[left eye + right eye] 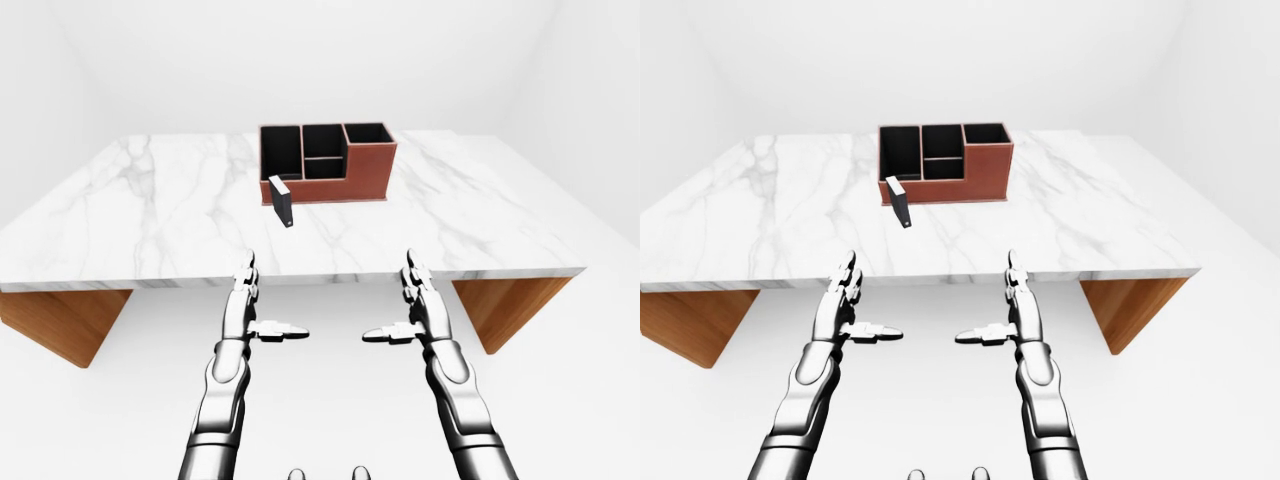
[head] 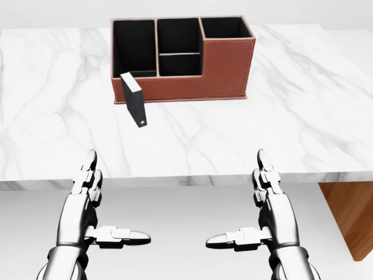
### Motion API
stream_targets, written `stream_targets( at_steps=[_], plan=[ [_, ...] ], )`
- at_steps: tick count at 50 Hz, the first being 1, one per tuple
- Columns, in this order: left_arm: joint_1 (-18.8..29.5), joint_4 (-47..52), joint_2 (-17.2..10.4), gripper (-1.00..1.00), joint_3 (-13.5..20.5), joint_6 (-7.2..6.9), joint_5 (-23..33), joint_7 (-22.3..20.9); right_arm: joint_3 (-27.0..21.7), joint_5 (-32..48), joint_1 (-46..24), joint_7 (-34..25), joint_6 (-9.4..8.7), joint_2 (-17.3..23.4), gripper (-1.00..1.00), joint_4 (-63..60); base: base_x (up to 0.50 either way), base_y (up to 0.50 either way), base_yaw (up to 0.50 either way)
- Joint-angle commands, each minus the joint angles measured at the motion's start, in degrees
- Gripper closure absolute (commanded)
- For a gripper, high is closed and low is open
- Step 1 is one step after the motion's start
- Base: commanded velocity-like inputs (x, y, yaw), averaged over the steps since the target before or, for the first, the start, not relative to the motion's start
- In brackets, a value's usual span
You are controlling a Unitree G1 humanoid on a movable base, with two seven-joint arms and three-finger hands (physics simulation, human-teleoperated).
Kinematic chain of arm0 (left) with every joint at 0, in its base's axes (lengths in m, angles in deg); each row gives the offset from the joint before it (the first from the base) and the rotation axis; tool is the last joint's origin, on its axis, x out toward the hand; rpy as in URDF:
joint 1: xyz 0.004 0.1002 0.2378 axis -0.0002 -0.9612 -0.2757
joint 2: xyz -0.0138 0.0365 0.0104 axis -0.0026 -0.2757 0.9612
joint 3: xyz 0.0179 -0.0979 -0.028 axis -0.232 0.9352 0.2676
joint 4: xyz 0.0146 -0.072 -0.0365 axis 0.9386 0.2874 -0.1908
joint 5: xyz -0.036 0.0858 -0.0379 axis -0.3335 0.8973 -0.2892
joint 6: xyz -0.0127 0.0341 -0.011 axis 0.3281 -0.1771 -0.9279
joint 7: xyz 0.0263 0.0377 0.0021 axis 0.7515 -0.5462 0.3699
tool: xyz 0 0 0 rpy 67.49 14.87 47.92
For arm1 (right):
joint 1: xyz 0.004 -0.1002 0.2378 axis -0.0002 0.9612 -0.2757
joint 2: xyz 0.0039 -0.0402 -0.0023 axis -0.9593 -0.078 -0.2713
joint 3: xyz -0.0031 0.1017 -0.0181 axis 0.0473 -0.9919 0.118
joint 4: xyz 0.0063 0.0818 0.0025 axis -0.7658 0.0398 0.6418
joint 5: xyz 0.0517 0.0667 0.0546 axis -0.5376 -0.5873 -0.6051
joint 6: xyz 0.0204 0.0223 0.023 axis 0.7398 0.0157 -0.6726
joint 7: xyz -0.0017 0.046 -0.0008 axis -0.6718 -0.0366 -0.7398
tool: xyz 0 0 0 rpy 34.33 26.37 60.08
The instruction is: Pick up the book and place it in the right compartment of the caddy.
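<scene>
A thin black book (image 2: 133, 99) stands upright on the white marble table (image 2: 303, 116), just below the left end of the caddy in the head view. The red-brown caddy (image 2: 224, 64) has black-lined compartments; its right compartment (image 2: 224, 27) looks bare inside. Both hands hover at the table's near edge, well short of the book. My left hand (image 2: 119, 195) is open, fingers straight up and thumb pointing right. My right hand (image 2: 234, 196) mirrors it, open, with nothing in it.
The table's near edge (image 2: 186, 178) runs across the head view just below my fingertips. Wooden supports (image 1: 60, 315) (image 1: 505, 305) stand under the table's two ends. White floor lies beneath my arms.
</scene>
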Motion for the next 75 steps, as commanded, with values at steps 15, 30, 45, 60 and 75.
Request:
stream_targets(
  at_steps=[15,30,45,60,75],
  plan=[
    [-0.08,0.60,-0.02,-1.00,-0.04,0.00,-0.01,0.06,0.26,1.84,-0.11,0.56,0.00,-0.03,-1.00,0.57,0.46,0.02,0.00],
    [-0.05,0.63,0.01,-1.00,-0.04,0.00,0.03,0.04,0.49,2.06,0.16,0.34,0.00,-0.14,-1.00,-0.11,0.47,0.10,0.00],
    [0.27,-0.21,-0.08,-1.00,0.06,0.00,-0.03,-0.01,0.31,1.68,-0.41,0.45,0.00,-0.12,-1.00,1.22,0.47,0.11,0.00],
    [0.21,-0.18,-0.10,-1.00,0.08,0.00,0.03,0.00,0.53,1.79,0.15,0.63,0.00,-0.23,-1.00,-0.06,0.42,0.05,0.00],
    [-0.42,2.12,-0.03,-1.00,-0.04,0.00,0.90,0.83,0.72,3.16,0.64,1.27,0.00,-0.10,-1.00,-1.88,0.33,0.01,0.00]
  ],
)
